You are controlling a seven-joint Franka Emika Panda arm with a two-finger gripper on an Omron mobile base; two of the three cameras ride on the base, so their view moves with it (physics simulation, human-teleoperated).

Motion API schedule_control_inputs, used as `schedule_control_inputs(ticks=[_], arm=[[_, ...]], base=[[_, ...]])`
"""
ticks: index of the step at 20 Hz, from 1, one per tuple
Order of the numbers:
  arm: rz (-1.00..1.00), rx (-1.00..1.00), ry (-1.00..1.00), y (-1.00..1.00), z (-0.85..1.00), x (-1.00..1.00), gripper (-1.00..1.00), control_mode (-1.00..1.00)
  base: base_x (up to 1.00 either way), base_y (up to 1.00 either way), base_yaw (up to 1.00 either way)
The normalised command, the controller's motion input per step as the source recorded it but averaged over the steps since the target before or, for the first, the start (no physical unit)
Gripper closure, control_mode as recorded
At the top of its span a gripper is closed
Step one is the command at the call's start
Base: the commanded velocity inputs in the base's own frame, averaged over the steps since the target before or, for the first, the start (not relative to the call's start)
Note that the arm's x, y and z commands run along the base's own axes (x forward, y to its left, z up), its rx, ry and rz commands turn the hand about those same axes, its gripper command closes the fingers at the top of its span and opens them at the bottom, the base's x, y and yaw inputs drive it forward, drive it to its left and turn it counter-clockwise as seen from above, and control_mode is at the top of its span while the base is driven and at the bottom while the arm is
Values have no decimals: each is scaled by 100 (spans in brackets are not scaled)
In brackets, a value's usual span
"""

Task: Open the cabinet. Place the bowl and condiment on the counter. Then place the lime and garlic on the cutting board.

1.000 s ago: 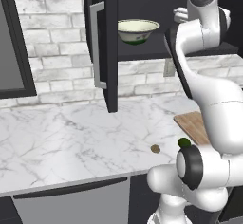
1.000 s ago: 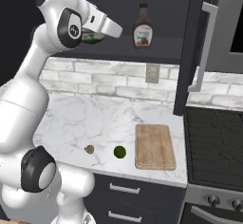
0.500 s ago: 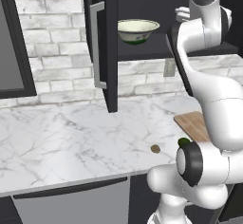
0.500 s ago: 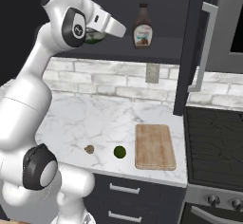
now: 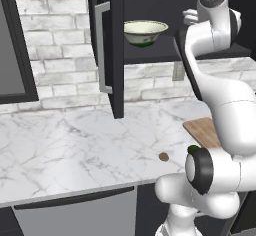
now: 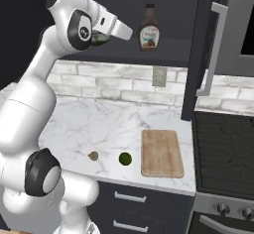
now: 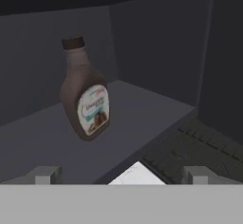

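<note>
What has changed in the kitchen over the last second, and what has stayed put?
The arm's hand has swung along the cabinet shelf from the bowl toward the bottle. Its fingers are open and hold nothing. Nothing was gripped or released. The bowl and bottle remain on the shelf; the lime and garlic remain on the counter beside the board.

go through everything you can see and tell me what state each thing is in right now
cabinet: doors open.
bowl: upright on the cabinet shelf.
condiment: standing on the shelf, cap on, untouched.
gripper: open, empty, short of the condiment.
lime: on the counter, left of the cutting board.
garlic: on the counter, left of the lime.
cutting board: flat, bare.
</note>
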Motion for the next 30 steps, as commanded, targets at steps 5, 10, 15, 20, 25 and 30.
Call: schedule_control_inputs(ticks=[5, 10, 15, 20, 25, 30], arm=[[0, 0, 0, 0, -2, 12, -100, -100], [0, -1, 1, 0, -3, 15, -100, -100], [0, -2, 2, 0, -1, 18, -100, -100], [0, -1, 1, -3, 0, 14, -100, -100], [0, 0, 1, -19, 0, 9, -100, -100], [0, 0, 1, -15, 0, 9, -100, -100]], base=[[0, 0, 0], [0, 0, 0], [0, 0, 0], [0, 0, 0], [0, 0, 0], [0, 0, 0]])
